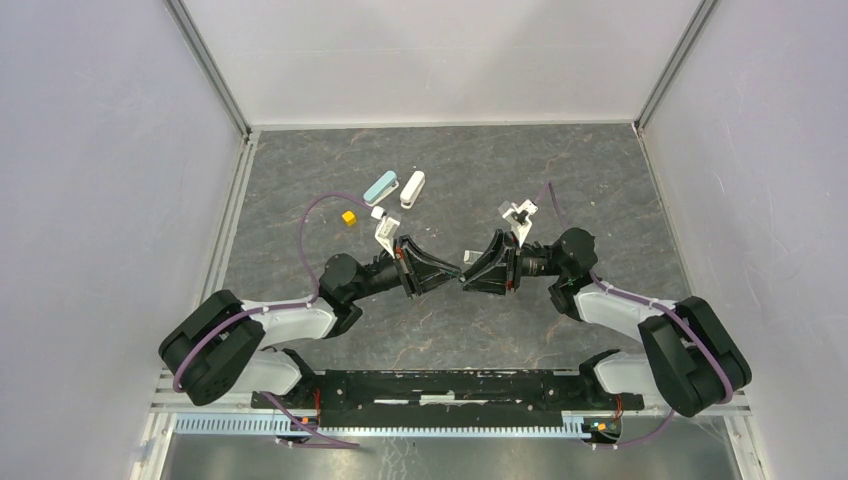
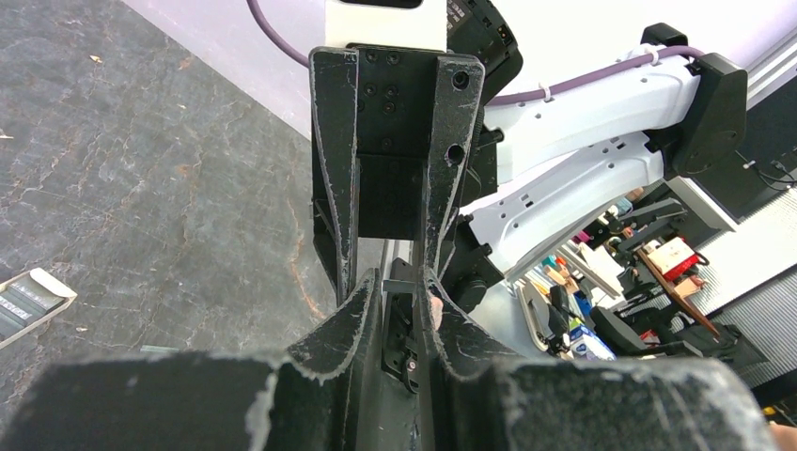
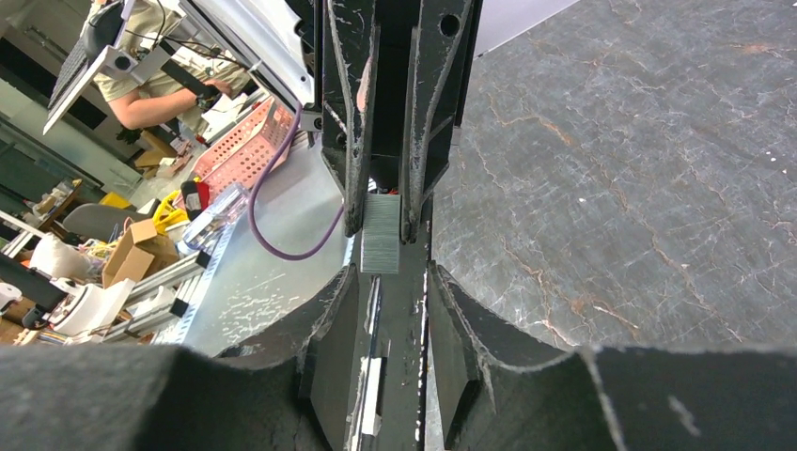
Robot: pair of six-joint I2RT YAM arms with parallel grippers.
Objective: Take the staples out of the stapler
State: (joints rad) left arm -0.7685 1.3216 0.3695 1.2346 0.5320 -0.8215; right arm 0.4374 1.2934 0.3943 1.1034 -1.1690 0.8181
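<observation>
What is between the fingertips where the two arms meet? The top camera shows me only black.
Observer: A short ribbed grey strip of staples. The right wrist camera shows it lying between the fingers of the left gripper, filling their gap.
Operator: Does the right gripper have it too?
Observer: It seems not. The right gripper stands wider than the strip, its tips level with the strip's near end, and a gap shows on one side.

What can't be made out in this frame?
Wrist views: whether the right gripper touches the staples held by the left gripper; their tips overlap there.
Top view: the staples, too small, hidden between the tips.
Left wrist view: white-rimmed object, cut off by the left edge.
</observation>
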